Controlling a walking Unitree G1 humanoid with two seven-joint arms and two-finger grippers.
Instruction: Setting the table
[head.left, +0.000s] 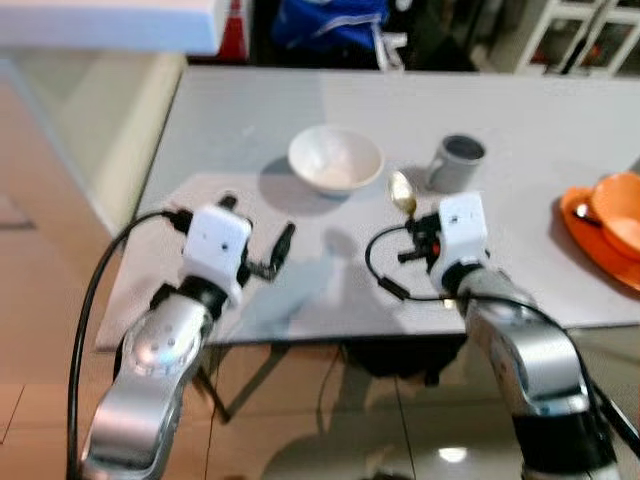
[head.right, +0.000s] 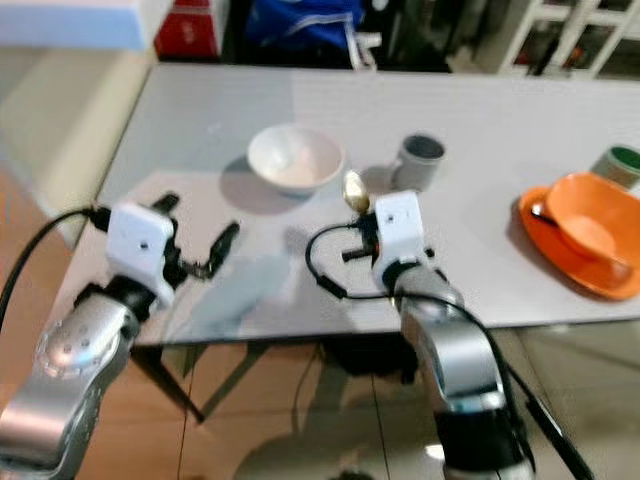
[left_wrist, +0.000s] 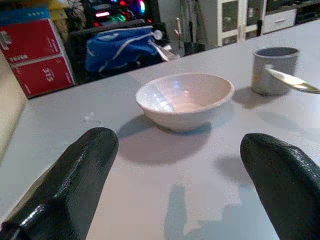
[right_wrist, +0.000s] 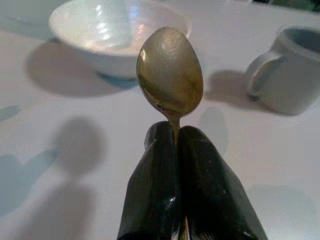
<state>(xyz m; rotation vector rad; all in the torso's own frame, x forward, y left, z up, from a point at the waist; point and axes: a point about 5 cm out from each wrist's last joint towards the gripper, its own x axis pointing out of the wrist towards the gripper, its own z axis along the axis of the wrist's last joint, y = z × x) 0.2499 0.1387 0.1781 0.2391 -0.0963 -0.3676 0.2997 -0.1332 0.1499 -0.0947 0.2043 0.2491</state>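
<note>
The right gripper pinches a gold spoon by its neck, fingers pressed together, the spoon's head raised over the grey table. Just beyond it sit a white bowl and a grey mug. The left gripper hovers with fingers spread wide, empty, facing the bowl.

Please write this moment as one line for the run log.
right gripper: shut on spoon, between white bowl and grey mug | left gripper: open, empty
</note>
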